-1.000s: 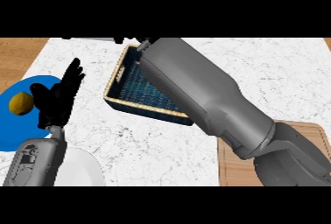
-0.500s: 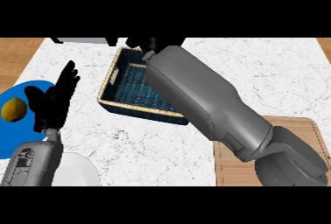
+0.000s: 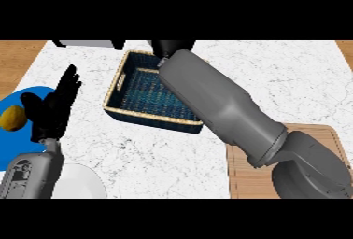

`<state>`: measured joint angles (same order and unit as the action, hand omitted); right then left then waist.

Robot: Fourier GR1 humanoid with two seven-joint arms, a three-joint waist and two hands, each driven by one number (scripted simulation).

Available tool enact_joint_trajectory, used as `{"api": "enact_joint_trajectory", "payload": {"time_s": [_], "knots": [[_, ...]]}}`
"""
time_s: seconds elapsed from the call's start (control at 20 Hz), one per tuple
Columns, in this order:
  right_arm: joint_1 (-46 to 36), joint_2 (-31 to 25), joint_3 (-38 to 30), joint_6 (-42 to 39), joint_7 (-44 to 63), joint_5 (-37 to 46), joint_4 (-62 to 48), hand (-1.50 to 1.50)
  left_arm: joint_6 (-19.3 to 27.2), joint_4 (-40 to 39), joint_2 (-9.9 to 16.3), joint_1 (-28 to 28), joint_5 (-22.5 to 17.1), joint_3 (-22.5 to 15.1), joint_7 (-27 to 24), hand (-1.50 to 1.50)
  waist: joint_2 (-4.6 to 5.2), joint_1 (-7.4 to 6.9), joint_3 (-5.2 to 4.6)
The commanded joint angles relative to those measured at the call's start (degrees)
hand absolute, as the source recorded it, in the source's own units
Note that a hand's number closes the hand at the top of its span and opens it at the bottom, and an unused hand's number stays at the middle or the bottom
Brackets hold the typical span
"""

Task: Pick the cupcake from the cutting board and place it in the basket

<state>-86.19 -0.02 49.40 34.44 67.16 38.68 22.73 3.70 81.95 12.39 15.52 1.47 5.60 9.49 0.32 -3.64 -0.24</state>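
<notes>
The tabletop (image 3: 276,84) is being lit evenly and brightly; only faint shadows are being cast, and no glare is being seen.

No text, label, brand, number or sign can be read anywhere: none on the white marbled bench (image 3: 289,84), the dark blue woven basket (image 3: 148,93), or the wooden cutting board (image 3: 248,179).

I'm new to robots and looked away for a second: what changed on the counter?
The right forearm swung slightly right, uncovering more of the basket, its hand still at the far rim. The cupcake isn't visible. The left hand stayed open by the blue plate; the cutting board stayed put.
</notes>
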Motion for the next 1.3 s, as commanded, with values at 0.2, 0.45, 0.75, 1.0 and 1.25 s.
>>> {"api": "enact_joint_trajectory", "payload": {"time_s": [0.2,0.45,0.75,1.0,1.25], "knots": [[-4.56,0.02,1.21,-15.06,1.92,-1.56,-1.64,1.50,1.53,3.41,-1.83,-2.54,1.43,-1.69,-0.06,0.00,0.11,0.03,0.11],[-3.67,0.01,-2.01,-18.89,-1.52,-5.41,-5.31,1.50,0.82,2.18,-1.65,-1.58,0.70,-1.17,0.25,0.00,0.33,0.69,0.13],[-3.31,0.01,-4.46,-25.51,-1.78,-10.34,-4.63,1.50,2.34,2.65,-3.35,-2.12,2.30,-2.69,-0.03,0.00,0.33,0.27,0.13],[-0.81,0.01,-3.11,-22.49,-1.83,-8.56,-3.18,1.50,0.02,1.23,-0.91,-1.59,-0.10,0.36,-0.48,0.00,0.24,1.07,0.15],[0.42,0.01,-2.82,-21.53,-2.48,-7.42,-5.44,1.50,0.00,4.67,-1.47,-4.16,0.07,-0.60,1.08,0.00,0.32,0.39,0.16]]}}
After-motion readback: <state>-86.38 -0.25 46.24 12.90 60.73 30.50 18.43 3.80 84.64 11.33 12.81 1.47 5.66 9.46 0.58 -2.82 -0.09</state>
